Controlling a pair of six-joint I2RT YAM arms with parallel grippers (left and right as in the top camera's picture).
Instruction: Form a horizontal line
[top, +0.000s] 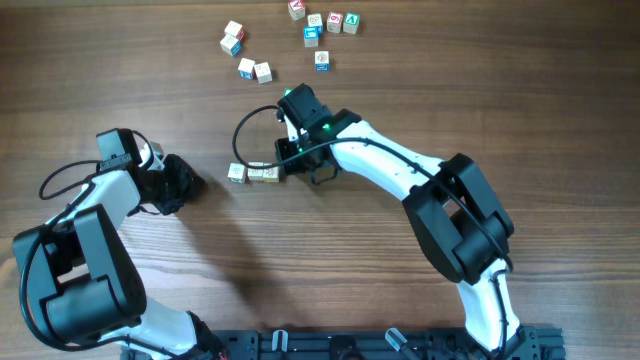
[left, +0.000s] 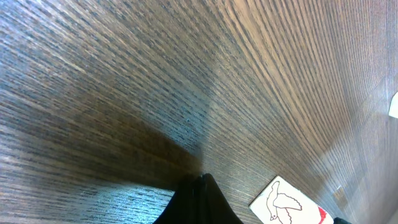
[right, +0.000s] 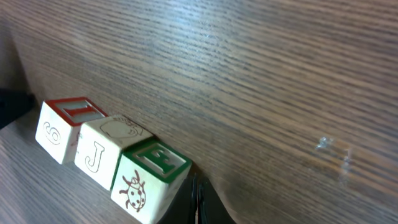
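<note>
**A:** Where's everything sitting? Left to right, please.

**B:** Left gripper (top: 178, 186) is over at the left of the table (top: 450, 80), fingers pinched together with nothing between them. Its own camera catches a bird cube (left: 286, 202) close by, but I can't tell which cube that is in the overhead view. Next over is the row (top: 253, 173): 3 pale cubes, the right 2 touching and the left 1 a small gap away, running left-right near mid-table. Looks pretty much formed to me. The loose cubes (top: 311, 36) are scattered along the top edge, well apart from it. Then the right gripper (top: 305, 172), at the row's right end, also clamped tight and empty. Whether it's touching the end cube or just beside it, I can't tell.

**A:** How would those cubes handle?

**B:** My guess is light, hard wood and not fragile, with smooth faces that'll slide easily on the table. Nudge 1 end off-centre and the row probably kinks. To lift, I'd pinch 1 cube on 2 opposite flat sides, mid-height. To straighten, I'd push flat and square on the end face.
</note>
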